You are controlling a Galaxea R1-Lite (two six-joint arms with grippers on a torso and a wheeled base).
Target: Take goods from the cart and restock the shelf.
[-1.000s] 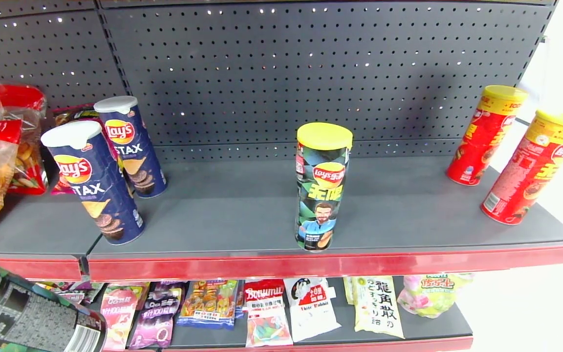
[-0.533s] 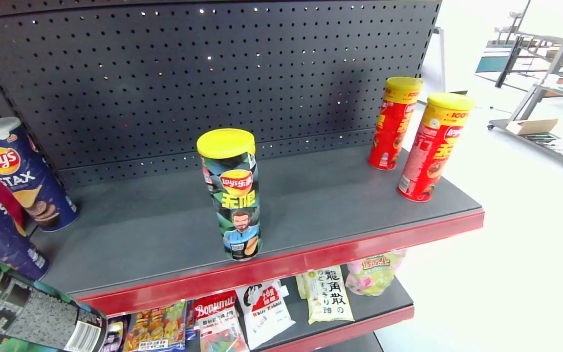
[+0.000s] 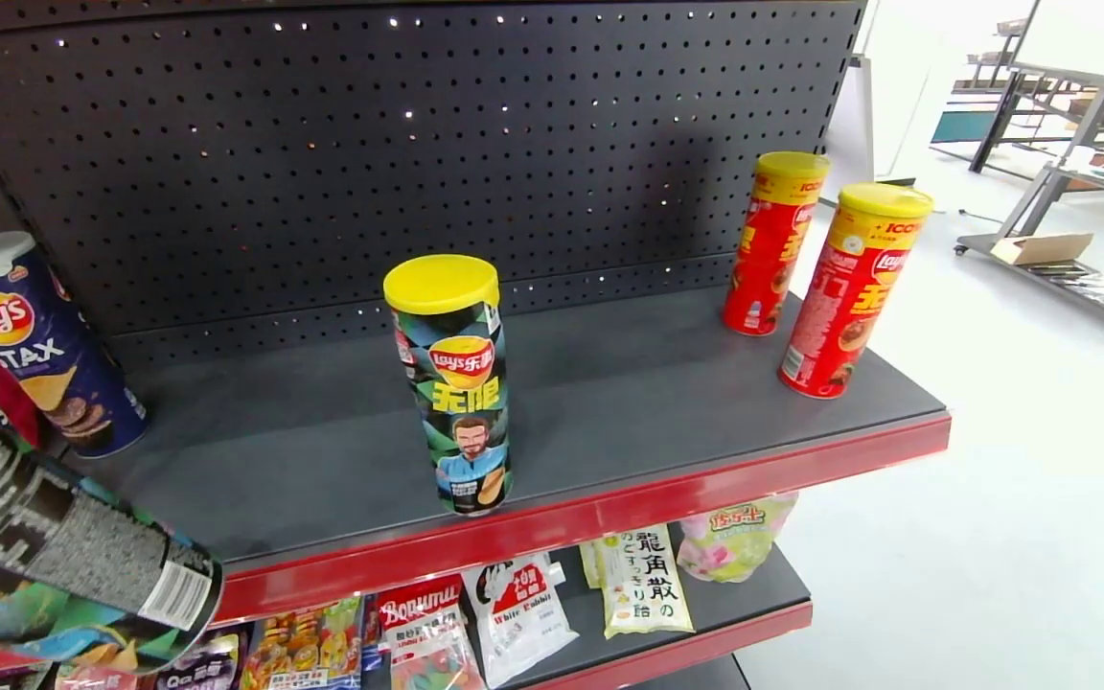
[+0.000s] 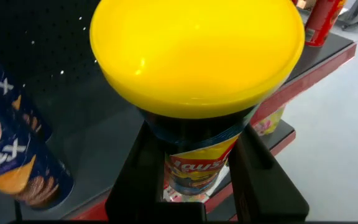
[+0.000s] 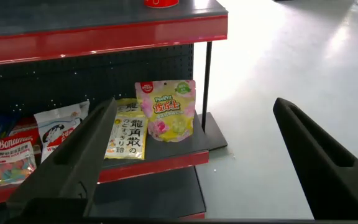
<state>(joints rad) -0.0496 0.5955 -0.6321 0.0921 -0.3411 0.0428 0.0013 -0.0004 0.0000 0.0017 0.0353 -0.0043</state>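
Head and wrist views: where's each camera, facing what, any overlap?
Head view: on the head, forward-down at the upper shelf; held can lower left.
Left wrist view: along the left gripper, shut on that can, toward the shelf.
Right wrist view: through the open right gripper at the pink bag on the lower shelf.
Shared: held can, head and left wrist; pink bag, head and right wrist.

Matte black, flat tapered fingers (image 5: 73, 165)

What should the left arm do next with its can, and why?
Probably tip the held can upright and carry it over the red lip onto the bare shelf left of the standing can. The left gripper holds it tilted, in front of the shelf.
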